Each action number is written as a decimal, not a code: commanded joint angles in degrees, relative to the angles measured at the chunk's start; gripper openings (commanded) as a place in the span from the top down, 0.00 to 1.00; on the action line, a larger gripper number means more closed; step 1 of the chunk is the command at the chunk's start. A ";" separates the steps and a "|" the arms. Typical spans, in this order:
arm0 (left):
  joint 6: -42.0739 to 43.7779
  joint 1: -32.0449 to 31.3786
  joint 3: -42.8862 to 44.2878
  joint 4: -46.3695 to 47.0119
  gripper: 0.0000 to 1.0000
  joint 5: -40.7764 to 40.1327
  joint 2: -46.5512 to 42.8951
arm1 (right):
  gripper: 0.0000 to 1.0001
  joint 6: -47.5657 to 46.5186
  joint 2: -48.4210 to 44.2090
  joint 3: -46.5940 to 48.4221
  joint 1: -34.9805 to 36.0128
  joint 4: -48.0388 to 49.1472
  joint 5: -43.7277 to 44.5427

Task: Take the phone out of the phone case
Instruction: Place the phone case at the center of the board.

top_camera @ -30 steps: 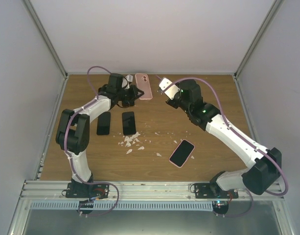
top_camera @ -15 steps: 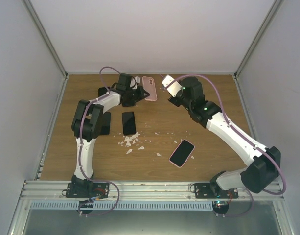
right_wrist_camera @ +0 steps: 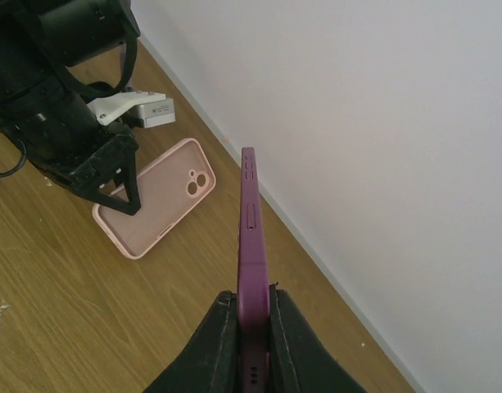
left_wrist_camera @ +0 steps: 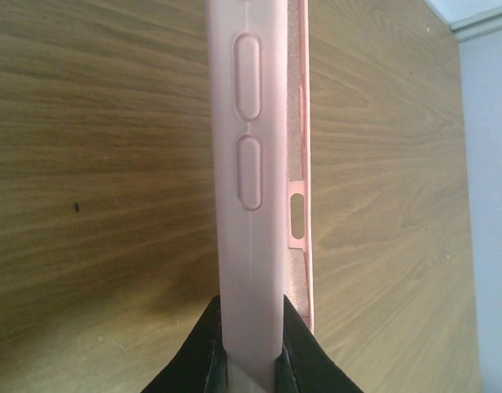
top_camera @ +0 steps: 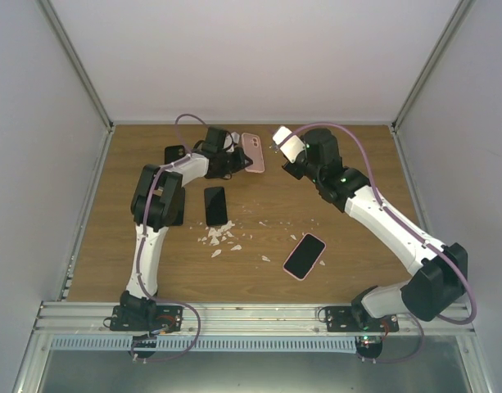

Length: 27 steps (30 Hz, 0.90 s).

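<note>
Now, case (top_camera: pixel 253 153): pink, empty, far middle of the table (top_camera: pixel 357 164), seen narrower from above than half a second ago.
Left gripper (left_wrist_camera: pixel 249 348): clamped on the case's side wall.
Phone (right_wrist_camera: pixel 249 237): purple, out of the case, held just right of it.
Right gripper (right_wrist_camera: pixel 246 332): clamped on the phone's end.
Left arm (top_camera: pixel 156 196): elbow further right than before.
</note>
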 commanded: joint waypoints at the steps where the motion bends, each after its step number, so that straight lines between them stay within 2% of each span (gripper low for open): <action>1: 2.18 -0.42 3.07 0.89 0.91 -2.24 1.76 | 1.00 1.04 0.00 2.19 -0.52 2.90 -0.85; 5: 2.61 -0.53 3.42 0.15 0.67 -2.83 1.80 | 1.00 0.97 0.23 2.49 -0.61 2.90 -0.88; 9: 2.93 -0.69 3.43 -0.79 0.54 -4.18 0.63 | 1.00 1.10 0.55 3.02 -0.56 2.92 -1.30; 21: 3.33 -0.85 -1.55 -1.97 0.31 -8.67 -9.71 | 1.00 0.38 -0.92 2.64 -0.60 2.90 -1.90; 27: 3.47 -0.79 -4.24 -2.06 0.29 -8.36 -17.69 | 1.00 -1.37 -2.29 2.15 -0.53 3.17 -2.50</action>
